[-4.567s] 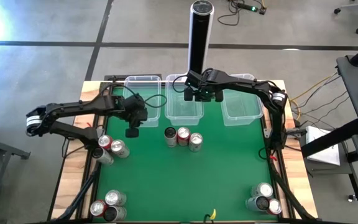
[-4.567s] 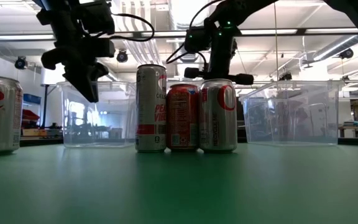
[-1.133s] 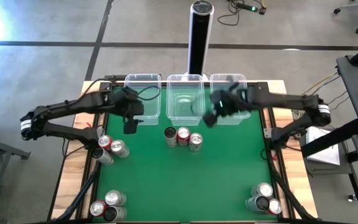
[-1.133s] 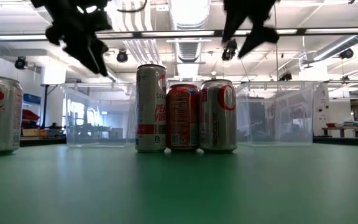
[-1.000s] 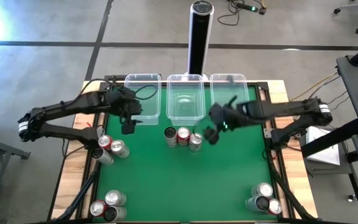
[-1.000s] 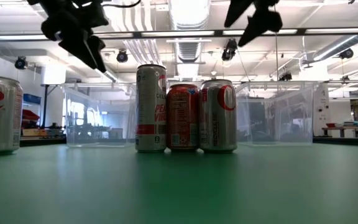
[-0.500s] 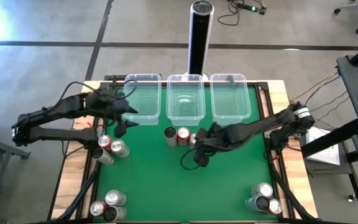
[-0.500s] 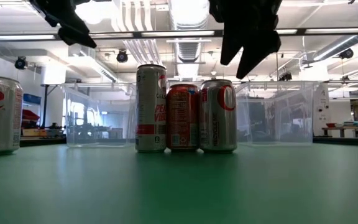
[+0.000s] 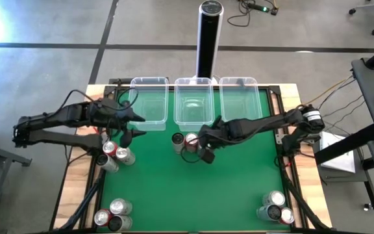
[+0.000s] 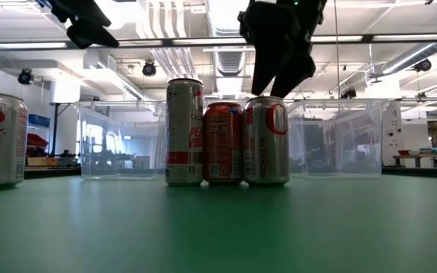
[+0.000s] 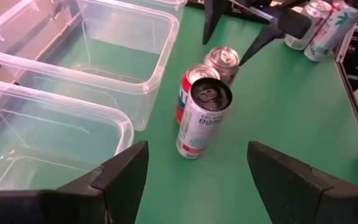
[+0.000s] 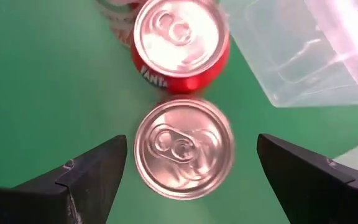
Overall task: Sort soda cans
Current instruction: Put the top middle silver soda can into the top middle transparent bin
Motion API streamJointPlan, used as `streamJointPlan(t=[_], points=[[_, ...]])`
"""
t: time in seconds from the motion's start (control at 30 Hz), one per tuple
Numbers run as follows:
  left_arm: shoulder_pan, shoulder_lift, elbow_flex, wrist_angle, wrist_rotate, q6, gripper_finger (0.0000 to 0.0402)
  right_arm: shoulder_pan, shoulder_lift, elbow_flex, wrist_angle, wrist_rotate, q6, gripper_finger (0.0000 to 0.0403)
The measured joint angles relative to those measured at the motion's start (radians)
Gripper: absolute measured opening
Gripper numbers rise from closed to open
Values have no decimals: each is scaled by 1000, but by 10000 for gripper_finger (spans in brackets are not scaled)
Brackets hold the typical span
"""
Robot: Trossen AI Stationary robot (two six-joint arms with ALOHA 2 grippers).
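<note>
right gripper [image 12: 185,162] lined up over the silver can [image 12: 184,148], fingers spread wide, nothing held

it hangs right above the silver can, end of a three-can row with the red can [image 12: 180,42] touching it, just in front of the clear tubs [image 9: 193,107]. looks like the reach-to-grab step; next it needs to drop straight down and close without bumping the red one. left gripper [image 11: 194,171] waits open near the left tub, other cans [image 9: 115,153] sit at the table edges.

You have three tubs [image 9: 193,107] along the far edge. Cans [image 9: 191,140]: three mid-table, three at left, three near-left, three near-right; twelve counted. One black post [image 9: 208,36] beyond the table.
</note>
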Motion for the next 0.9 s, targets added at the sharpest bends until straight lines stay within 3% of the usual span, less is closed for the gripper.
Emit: streamJointPlan(t=[0.37, 0.53, 0.67, 0.9], points=[[0, 9, 0, 0, -27, -6, 259, -15, 102, 0, 47, -37, -7, 352], [1, 5, 0, -2, -26, -28, 259, -17, 140, 1, 51, -63, -1, 324], [1, -10, 0, -3, -26, -42, 258, -16, 135, 1, 56, -71, 33, 295], [1, -35, 0, -5, -26, -40, 258, -11, 56, 93, 17, -168, 79, 295]])
